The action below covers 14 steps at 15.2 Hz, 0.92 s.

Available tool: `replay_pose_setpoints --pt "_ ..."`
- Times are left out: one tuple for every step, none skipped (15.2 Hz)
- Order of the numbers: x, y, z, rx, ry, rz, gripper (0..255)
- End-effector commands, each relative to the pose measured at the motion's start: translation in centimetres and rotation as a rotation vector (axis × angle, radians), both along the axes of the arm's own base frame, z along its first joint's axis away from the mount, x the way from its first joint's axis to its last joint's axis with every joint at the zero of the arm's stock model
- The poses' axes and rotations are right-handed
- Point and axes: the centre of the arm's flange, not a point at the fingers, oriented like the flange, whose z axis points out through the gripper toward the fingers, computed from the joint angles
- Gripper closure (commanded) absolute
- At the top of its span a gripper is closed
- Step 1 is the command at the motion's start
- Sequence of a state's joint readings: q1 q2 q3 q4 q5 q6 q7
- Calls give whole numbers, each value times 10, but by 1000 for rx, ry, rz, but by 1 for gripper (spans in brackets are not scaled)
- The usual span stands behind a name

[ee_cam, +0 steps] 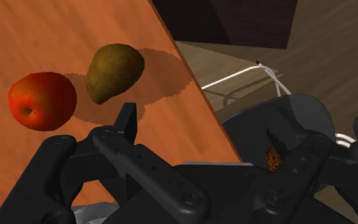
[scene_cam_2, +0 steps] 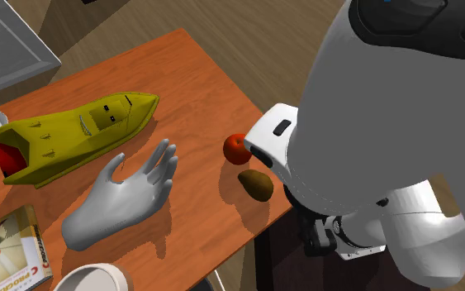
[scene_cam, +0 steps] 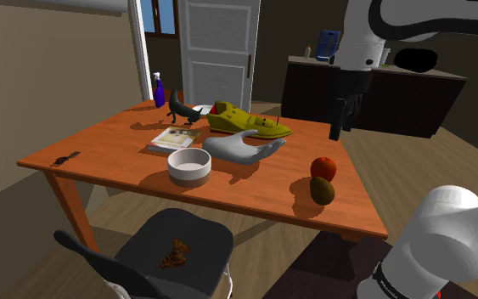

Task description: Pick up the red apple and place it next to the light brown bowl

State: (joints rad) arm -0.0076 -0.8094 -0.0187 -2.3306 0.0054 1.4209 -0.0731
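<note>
A red apple (scene_cam: 323,167) (scene_cam_2: 237,148) (ee_cam: 42,100) lies near the orange wooden table's (scene_cam: 101,144) edge, at the shoulder view's right. A brownish-green fruit (scene_cam: 321,190) (ee_cam: 112,71) sits right beside it. The pale, off-white bowl (scene_cam: 189,165) (scene_cam_2: 98,277) stands nearer the table's front middle, well apart from the apple. My black gripper (scene_cam: 340,123) (ee_cam: 220,124) hangs in the air above and behind the apple, over the table's far right edge. Its fingers stand apart, open, with nothing between them.
A grey model hand (scene_cam: 244,149) (scene_cam_2: 123,198) lies between bowl and apple. Behind it are a yellow-green toy boat, a book (scene_cam: 175,138), a blue spray bottle (scene_cam: 159,90) and a small black figure (scene_cam: 182,110). A dark chair (scene_cam: 173,246) stands at the table's front.
</note>
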Motion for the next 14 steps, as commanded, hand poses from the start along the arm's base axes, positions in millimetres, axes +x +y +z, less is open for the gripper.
replay_pose_setpoints --pt "0 0 0 0 0 0 0" --pt "2 -12 -6 6 3 29 0" --pt "5 -24 -12 13 7 57 0" --pt "8 -36 -18 19 10 86 0" --pt "11 -48 -24 25 14 114 0" --pt "14 -60 -31 32 17 143 0" --pt "18 -72 -37 38 21 171 0" --pt "22 -83 -43 44 24 200 0" --pt "27 -94 -50 51 28 228 0" --pt "32 -106 -57 57 31 257 0" --pt "37 -116 -63 63 35 285 0" --pt "42 -127 -70 70 38 314 0" --pt "48 -138 -77 76 42 342 0" --pt "53 -148 -84 82 45 371 0"
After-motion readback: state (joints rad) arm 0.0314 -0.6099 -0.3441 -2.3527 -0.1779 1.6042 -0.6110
